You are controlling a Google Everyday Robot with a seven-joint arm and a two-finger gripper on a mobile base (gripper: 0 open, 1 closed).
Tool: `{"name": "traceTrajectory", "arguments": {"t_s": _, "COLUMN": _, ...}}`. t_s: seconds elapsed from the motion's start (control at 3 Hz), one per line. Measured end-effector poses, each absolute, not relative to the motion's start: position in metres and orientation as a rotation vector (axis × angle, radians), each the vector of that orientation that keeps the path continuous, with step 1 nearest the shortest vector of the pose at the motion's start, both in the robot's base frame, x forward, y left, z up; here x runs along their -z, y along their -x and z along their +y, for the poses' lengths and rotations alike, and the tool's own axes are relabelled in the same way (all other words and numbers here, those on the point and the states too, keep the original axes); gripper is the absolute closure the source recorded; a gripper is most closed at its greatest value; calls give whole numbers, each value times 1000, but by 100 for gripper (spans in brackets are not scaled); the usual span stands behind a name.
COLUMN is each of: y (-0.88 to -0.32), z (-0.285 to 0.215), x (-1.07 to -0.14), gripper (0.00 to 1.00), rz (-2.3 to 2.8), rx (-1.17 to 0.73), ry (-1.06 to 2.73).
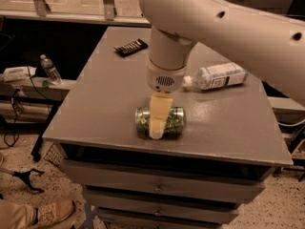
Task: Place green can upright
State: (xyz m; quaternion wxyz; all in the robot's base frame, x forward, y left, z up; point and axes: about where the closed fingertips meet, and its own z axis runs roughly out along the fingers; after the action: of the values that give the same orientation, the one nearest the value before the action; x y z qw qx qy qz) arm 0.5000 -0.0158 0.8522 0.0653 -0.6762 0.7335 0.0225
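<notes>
Squarely across the middle of the green can [177, 122]: end effector [158, 125], hanging straight down from the wrist of the pale robot arm [219, 23], cream-coloured tip still a little above the grey worktop [105, 104], in front of the can. Cannot tell whether clenched or released, nor whether truly gripping the can; far side hidden. Directly under and behind the end effector, lying on its side: the green can, long axis running left to right, one mottled green end showing on each side of the tip, silver rim visible on the left end. Resting on the worktop toward the near edge, not upright. Beyond the end effector and off to its right, well apart from the can: clear plastic bottle [219, 76] with a white label, also on its side, cap pointing back toward the wrist. Beyond and to the left, near the far edge of the worktop: dark flat packet [131, 46], lying at a slant. Below the end effector, under the worktop's front edge: grey drawers [157, 185], closed. Far to the left and lower, off the worktop: small water bottle [50, 69], standing upright on a low shelf. Lower left corner, on the speckled floor: tan shoe [52, 213].
</notes>
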Motion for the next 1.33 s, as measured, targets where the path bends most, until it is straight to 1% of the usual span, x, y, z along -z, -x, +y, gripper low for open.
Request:
{"name": "traceTrajectory", "arguments": {"t_s": 0.67, "y": -501, "z": -1, "x": -835, "gripper": 0, "rz": 2253, "rx": -88, "ry": 2042}}
{"name": "traceTrajectory", "arguments": {"t_s": 1.0, "y": -501, "z": 2, "x": -832, "gripper": 18, "rz": 2262, "rx": -91, "ry": 2044}}
{"name": "traceTrajectory", "arguments": {"t_s": 1.33, "y": -500, "z": 4, "x": -832, "gripper": 43, "rz": 2266, "rx": -90, "ry": 2043}}
